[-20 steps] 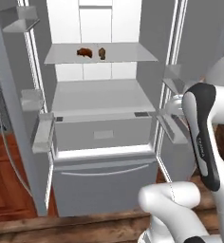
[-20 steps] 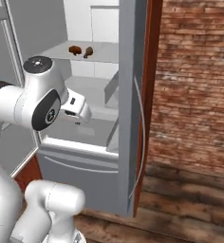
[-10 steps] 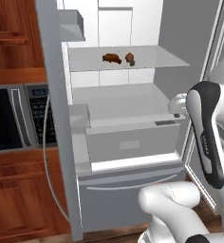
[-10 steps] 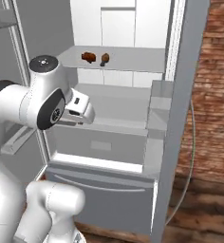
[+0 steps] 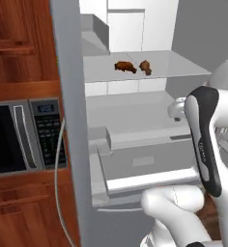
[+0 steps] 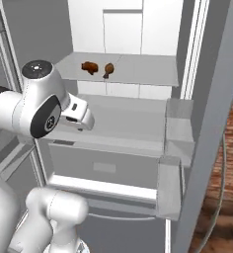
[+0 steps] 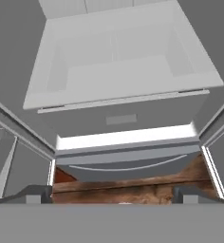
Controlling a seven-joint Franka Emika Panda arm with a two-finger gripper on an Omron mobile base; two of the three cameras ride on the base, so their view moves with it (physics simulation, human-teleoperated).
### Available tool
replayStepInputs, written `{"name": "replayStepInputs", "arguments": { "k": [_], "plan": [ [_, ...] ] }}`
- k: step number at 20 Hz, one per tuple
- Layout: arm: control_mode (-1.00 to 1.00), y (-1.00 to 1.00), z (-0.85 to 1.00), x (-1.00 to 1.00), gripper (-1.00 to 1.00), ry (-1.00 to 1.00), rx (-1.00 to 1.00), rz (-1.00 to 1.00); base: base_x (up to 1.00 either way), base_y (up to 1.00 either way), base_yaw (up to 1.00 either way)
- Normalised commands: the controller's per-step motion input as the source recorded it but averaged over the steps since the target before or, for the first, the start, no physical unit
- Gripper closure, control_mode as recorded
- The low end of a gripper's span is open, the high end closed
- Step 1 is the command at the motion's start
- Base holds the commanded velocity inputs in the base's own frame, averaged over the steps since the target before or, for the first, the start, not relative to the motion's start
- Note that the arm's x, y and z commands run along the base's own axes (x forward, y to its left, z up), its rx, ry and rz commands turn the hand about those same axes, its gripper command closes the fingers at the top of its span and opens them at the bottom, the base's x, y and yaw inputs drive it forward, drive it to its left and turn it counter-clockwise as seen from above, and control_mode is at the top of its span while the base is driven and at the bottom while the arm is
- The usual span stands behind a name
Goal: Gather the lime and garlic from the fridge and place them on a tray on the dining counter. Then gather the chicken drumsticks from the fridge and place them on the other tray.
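The fridge (image 5: 135, 120) is standing with both doors swung open, its white inside facing the robot. The two chicken drumsticks (image 5: 133, 67) are lying side by side on the upper glass shelf (image 5: 183, 67), near the middle of that shelf and set back from its front edge. In the right base view the same pair (image 6: 97, 68) is sitting toward the left half of the shelf, the left piece rounder, the right one pointing its narrow end toward the front edge.

The tool (image 6: 83, 118) is hanging in front of the fridge, lower than the shelf with the drumsticks and out in front of it, at about the level of the shelf below. The drumsticks are lying well above and behind it, apart from it, with nothing touching them. In the hand view the two dark finger tips (image 7: 35, 194) are standing far apart at the bottom corners, so the tool (image 7: 114, 197) is spread wide and carrying nothing. That view is looking down on the white drawer (image 7: 118, 71) in the lower part of the fridge, the grey freezer front (image 7: 123, 163) beneath it, and a strip of wooden floor (image 7: 133, 190).

To the left of the open left door, a microwave (image 5: 19, 137) is sitting in brown wooden cabinets (image 5: 19, 48). A red brick wall (image 6: 227, 163) is showing past the right door.
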Motion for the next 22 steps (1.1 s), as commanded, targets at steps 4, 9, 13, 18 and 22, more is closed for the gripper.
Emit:
{"name": "replayStepInputs", "arguments": {
  "k": [4,9,13,18,22],
  "plan": [
    [1.0,0.0,0.0,0.0,-1.0,0.0,0.0,0.0,0.69,-0.2,0.04],
    [1.0,0.0,0.0,0.0,-1.0,0.0,0.0,0.0,0.93,0.34,0.1],
    [1.0,0.0,0.0,0.0,-1.0,0.0,0.0,0.0,0.99,0.0,0.22],
    [1.0,0.0,0.0,0.0,-1.0,0.0,0.0,0.0,0.73,0.0,0.27],
    [1.0,0.0,0.0,0.0,-1.0,0.0,0.0,0.0,0.51,0.0,0.28]
  ]
}}
